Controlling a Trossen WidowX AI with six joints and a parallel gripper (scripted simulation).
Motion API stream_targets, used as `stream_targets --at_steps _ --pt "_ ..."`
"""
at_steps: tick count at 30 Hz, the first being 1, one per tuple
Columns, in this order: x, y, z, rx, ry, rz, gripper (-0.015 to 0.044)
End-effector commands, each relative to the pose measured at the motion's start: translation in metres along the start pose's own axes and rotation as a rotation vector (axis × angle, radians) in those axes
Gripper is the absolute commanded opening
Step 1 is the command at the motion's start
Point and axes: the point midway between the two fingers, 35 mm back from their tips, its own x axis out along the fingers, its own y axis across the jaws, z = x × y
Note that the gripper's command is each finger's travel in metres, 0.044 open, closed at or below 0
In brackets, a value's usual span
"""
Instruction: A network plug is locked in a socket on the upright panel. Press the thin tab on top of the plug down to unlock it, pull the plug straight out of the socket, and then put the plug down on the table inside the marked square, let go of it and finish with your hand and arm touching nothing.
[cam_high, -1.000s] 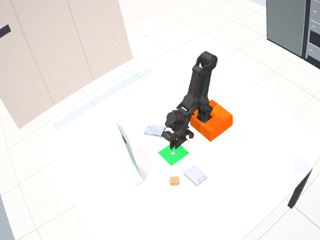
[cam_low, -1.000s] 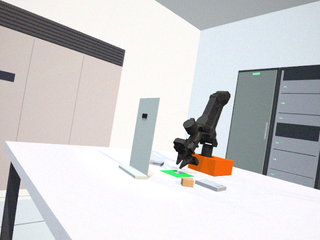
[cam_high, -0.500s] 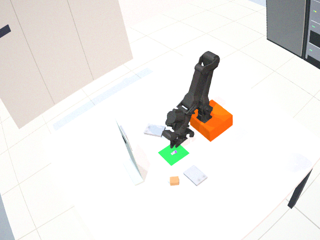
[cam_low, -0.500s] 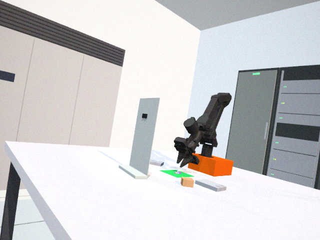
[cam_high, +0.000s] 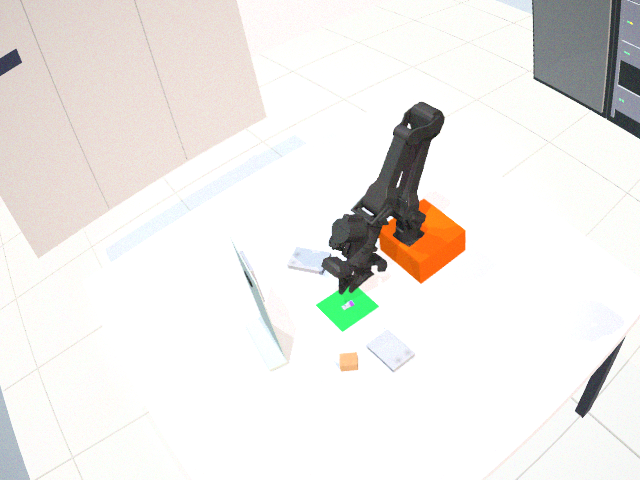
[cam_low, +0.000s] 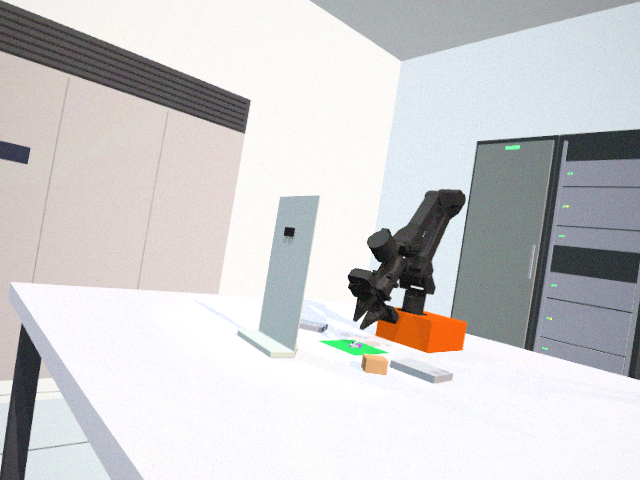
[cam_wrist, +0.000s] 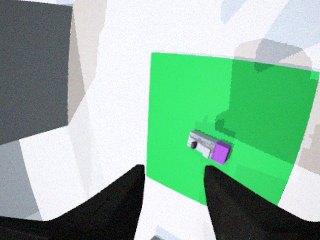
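The plug, a small grey-white body with a purple end, lies inside the green marked square, clear of its edges. My gripper is open, with nothing between its fingers. It hangs above the square's edge on the robot-base side, apart from the plug and the table. The upright panel stands apart from the square. Its socket is hidden in these views; only a black block shows on its back.
An orange block and a flat grey box lie on the near side of the square. Another flat grey box lies on the far side. The arm stands on an orange base.
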Motion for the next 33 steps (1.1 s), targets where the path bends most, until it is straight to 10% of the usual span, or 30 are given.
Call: stream_targets --at_steps 1,33 --pt "-0.003 0.004 -0.001 -0.004 0.005 0.003 0.0156" --pt "-0.034 0.024 0.0 -0.004 0.004 0.002 0.0156"
